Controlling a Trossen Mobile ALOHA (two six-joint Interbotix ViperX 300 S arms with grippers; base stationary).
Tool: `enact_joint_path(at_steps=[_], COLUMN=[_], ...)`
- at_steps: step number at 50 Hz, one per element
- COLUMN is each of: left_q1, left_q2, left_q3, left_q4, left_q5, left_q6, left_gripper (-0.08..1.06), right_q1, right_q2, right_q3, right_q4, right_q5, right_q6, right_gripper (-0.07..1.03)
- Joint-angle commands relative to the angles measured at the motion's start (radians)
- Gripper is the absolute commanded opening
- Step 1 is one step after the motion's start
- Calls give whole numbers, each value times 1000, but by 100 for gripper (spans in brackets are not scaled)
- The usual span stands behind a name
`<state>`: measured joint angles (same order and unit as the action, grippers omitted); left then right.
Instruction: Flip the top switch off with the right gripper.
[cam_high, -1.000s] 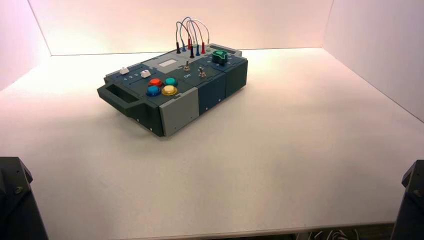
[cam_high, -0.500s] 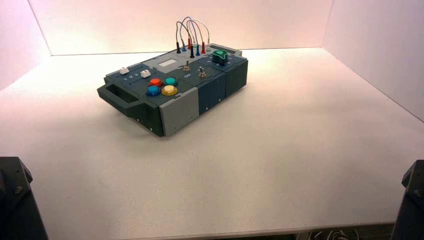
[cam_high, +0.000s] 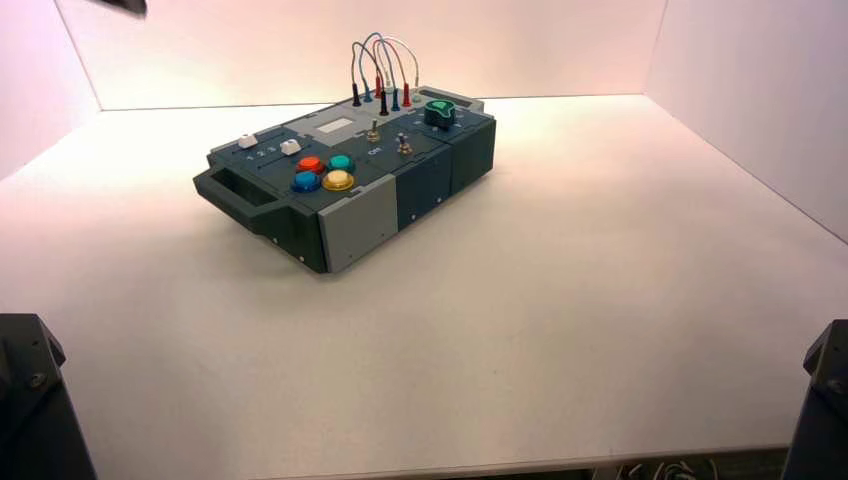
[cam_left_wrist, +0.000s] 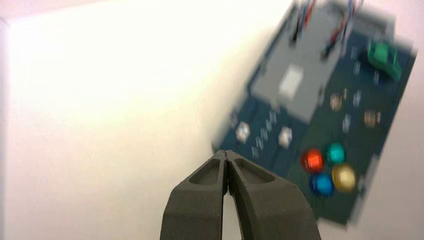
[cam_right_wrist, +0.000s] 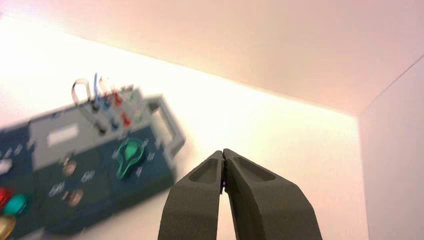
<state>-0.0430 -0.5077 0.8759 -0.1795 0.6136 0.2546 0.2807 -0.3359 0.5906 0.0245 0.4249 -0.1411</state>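
While the left pincer (cam_left_wrist: 225, 152) moves clenched near the box (cam_high: 345, 180), the right pincer (cam_right_wrist: 224, 152) hangs clear of it
Fingertips together, wrist angled toward bench (cam_high: 560, 300) and back wall (cam_high: 520, 50) – top switch (cam_high: 373, 131) mid-box, by the white panel (cam_high: 335, 125)

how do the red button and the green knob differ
The red button is round and domed, while the green knob has a long pointer shape. The red button sits by the handle nearer the robot, while the green knob sits toward the far end, by the wires. Both stand up from the top of the box.
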Motion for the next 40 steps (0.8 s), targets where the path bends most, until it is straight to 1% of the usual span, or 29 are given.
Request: enact_joint_path(at_steps=[1,2,3,4,9,12,14,15,16,21,25,26,27,30,31,33,34,37,40], left_q1=[-5,-5,-8,-9,-29,-54,-71,-74,-81,-103,-107,-107,-107,-107,-107,-107,-107,-109,-110], left_q2=[57,57,83,94,141,175,196,201,212,259,296,307,316,337,344,354,362,377,394], left_q3=[-51,-51,-58,-67,-92,-109,-120,-123,-127,-147,-160,-163,-164,-164,-164,-161,-160,-158,-158], left_q4=[2,2,0,0,0,0,0,0,0,0,0,0,0,0,0,0,0,0,0], left_q5=[67,67,84,92,121,149,167,172,178,196,204,207,207,215,216,221,221,224,224], left_q6=[5,5,5,5,9,26,41,44,49,55,58,58,60,63,66,71,75,78,80], left_gripper=[-3,-3,-3,-3,-3,-3,-3,-3,-3,-3,-3,-3,-3,-3,-3,-3,-3,-3,-3], right_q1=[6,6,9,11,20,25,26,26,28,28,28,28,28,28,28,28,28,28,28], right_q2=[5,5,9,11,25,38,46,52,55,78,107,110,118,140,144,158,163,183,196], right_q3=[-78,-78,-92,-98,-117,-132,-138,-143,-143,-155,-166,-167,-170,-186,-189,-201,-206,-224,-235], right_q4=[6,6,11,11,15,23,31,37,41,78,106,110,115,135,138,152,156,179,193], right_q5=[124,124,156,170,204,230,244,253,258,285,304,307,311,334,341,362,367,394,402], right_q6=[-9,-9,-15,-18,-43,-64,-74,-83,-86,-146,-213,-219,-236,-281,-288,-319,-328,-374,-399], right_gripper=[-2,-2,-2,-2,-2,-2,-2,-2,-2,-2,-2,-2,-2,-2,-2,-2,-2,-2,-2])
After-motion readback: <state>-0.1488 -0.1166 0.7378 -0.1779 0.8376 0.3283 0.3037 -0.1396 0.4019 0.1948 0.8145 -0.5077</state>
